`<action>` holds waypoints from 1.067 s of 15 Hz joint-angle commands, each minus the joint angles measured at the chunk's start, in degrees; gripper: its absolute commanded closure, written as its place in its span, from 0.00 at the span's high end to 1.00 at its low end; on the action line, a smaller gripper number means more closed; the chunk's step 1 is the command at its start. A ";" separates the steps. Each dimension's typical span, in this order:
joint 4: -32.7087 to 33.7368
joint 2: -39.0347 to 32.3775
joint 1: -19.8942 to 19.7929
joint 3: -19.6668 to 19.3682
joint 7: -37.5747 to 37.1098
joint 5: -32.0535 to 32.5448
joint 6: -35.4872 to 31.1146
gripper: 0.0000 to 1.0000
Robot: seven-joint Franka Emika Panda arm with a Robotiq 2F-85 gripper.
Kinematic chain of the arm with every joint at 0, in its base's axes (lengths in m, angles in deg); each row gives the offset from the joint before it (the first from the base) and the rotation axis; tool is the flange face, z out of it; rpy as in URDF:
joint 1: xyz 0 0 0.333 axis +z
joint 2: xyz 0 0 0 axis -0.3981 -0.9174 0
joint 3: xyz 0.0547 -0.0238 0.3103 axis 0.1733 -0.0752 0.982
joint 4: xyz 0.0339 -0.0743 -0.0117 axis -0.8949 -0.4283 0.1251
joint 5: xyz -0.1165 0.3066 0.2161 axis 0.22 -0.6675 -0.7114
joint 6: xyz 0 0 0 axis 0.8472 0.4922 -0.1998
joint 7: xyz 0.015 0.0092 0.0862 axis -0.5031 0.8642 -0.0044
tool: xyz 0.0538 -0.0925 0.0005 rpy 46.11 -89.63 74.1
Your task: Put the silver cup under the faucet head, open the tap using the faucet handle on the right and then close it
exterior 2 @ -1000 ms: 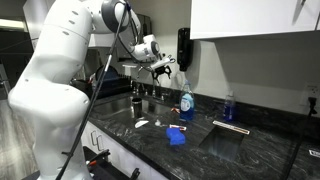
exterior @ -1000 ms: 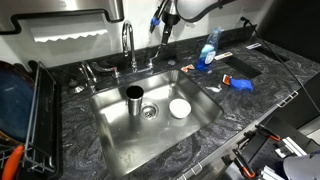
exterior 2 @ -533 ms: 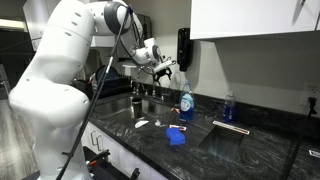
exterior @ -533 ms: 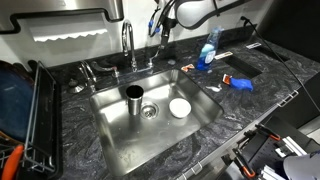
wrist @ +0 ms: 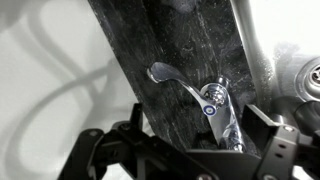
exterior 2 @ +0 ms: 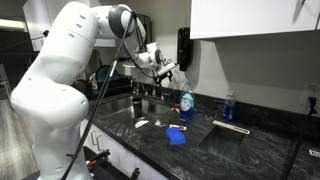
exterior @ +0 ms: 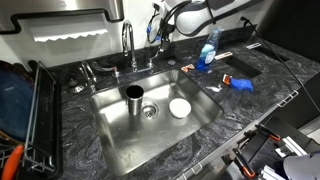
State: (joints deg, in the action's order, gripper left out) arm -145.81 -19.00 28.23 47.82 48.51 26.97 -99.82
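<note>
Black gripper [wrist: 190, 162]: jaws spread wide with nothing between them; in an exterior view the gripper [exterior: 158, 38] hangs over the counter strip behind the sink.
Fingers [wrist: 98, 150]: dark, entering from the bottom of the wrist view, one on each side.
Faucet handle [wrist: 182, 86]: a chrome lever with a blue dot on its cap, lying over the dark stone just ahead of the open fingers; no contact is visible.
Faucet [exterior: 128, 42]: a tall chrome gooseneck, just beside the gripper.
Silver cup [exterior: 134, 97]: upright in the basin in front of the faucet, just beside the drain [exterior: 150, 112]; whether it sits exactly under the spout I cannot tell.
Sink [exterior: 205, 125]: steel, set into the counter.
White dish [exterior: 180, 107]: on the basin floor, on the far side of the drain from the cup.
Countertop [exterior: 265, 100]: dark marbled stone.
Blue bottle [exterior: 208, 50]: upright on the counter behind the sink, near the gripper.
Blue cloth [exterior: 240, 83]: on the counter, well apart from the cup.
Dish rack [exterior: 38, 120]: black wire, at the sink's other end.
</note>
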 commanded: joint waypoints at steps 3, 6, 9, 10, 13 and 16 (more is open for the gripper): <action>0.56 -2.20 -2.99 1.49 9.51 -1.93 -1.62 1.00; 1.14 -3.29 -3.15 1.02 11.04 -1.84 -1.67 1.00; 1.75 -4.39 -3.28 1.25 12.36 -2.08 -2.52 1.00; 1.92 -4.74 -3.28 1.20 12.64 -1.99 -3.11 1.00; 2.60 -6.28 -4.13 2.15 15.22 -2.73 -5.05 1.00; 3.68 -7.90 -4.74 2.76 18.27 -4.00 -6.13 1.00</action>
State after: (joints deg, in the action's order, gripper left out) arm -144.45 -24.26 25.56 48.82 62.33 24.62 -104.15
